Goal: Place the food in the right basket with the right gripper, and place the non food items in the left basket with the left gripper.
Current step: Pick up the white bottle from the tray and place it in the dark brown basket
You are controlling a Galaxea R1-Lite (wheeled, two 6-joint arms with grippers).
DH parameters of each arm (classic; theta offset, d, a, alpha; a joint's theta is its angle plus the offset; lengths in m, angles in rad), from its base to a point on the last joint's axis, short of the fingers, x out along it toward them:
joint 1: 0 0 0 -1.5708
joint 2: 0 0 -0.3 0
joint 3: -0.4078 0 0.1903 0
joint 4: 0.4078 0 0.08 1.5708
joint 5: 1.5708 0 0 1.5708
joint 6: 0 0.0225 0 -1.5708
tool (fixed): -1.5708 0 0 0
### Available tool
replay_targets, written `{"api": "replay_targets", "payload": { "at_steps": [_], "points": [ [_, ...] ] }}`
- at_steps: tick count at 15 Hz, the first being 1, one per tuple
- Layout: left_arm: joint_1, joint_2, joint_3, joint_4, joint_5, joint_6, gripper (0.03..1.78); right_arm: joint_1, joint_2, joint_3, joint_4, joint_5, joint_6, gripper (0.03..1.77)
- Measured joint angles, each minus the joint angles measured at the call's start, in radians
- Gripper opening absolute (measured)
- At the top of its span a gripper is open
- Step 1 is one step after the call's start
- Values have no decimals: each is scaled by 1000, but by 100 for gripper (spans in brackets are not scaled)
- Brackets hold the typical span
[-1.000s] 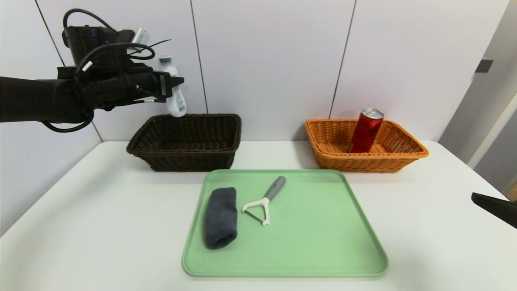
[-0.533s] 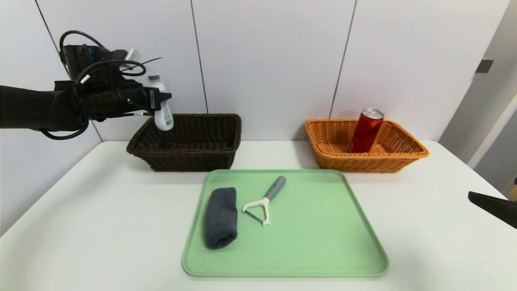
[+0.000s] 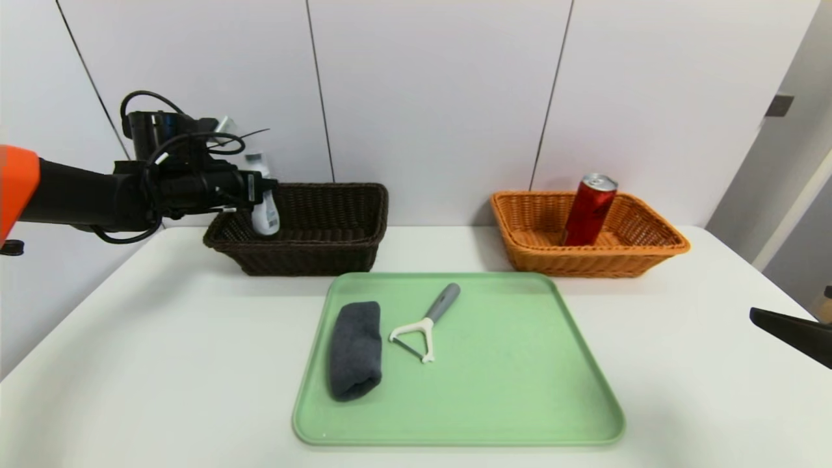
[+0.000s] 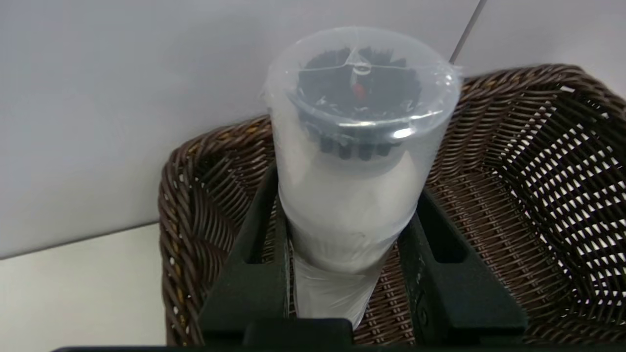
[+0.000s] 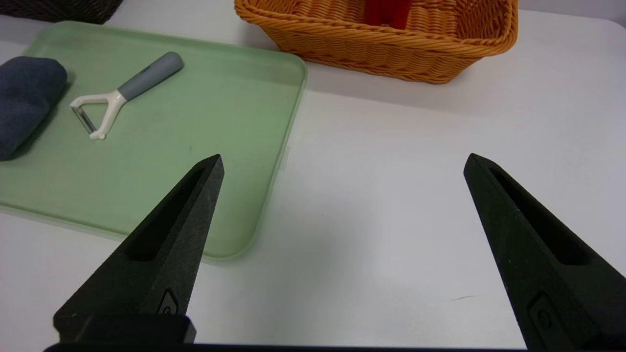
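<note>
My left gripper [image 3: 263, 192] is shut on the white plastic bottle [image 3: 265, 211] with the clear cap [image 4: 362, 83]. It holds the bottle upright, low inside the left end of the dark brown basket [image 3: 325, 250]. The red can [image 3: 589, 209] leans inside the orange basket [image 3: 539, 263]. On the green tray [image 3: 520, 390] lie the rolled dark grey cloth [image 3: 355, 350] and the white peeler [image 3: 426, 322] with its grey handle. My right gripper [image 5: 342, 164] hangs open and empty over the bare table to the right of the tray, only one finger [image 3: 790, 331] showing in the head view.
Both baskets stand at the back of the white table [image 3: 162, 338], against the wall panels [image 3: 429, 97]. The tray [image 5: 195, 146] lies in the middle front. Bare table surface lies between the tray and the orange basket [image 5: 381, 49].
My left gripper has come down and a little to the left with the bottle, from above the dark basket into its left end. The right arm has hardly moved.
</note>
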Motion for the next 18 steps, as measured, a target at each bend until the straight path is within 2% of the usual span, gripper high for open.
{"api": "replay_targets", "payload": {
  "at_steps": [3,14,18],
  "points": [
    [2,18,36,-82,-4,1,64,0,3,0,-1,0,0,169],
    [1,26,59,-90,-37,4,66,0,11,-13,-1,-1,0,169],
    [2,23,83,-97,-37,3,109,0,11,-15,0,-1,0,169]
  ]
}}
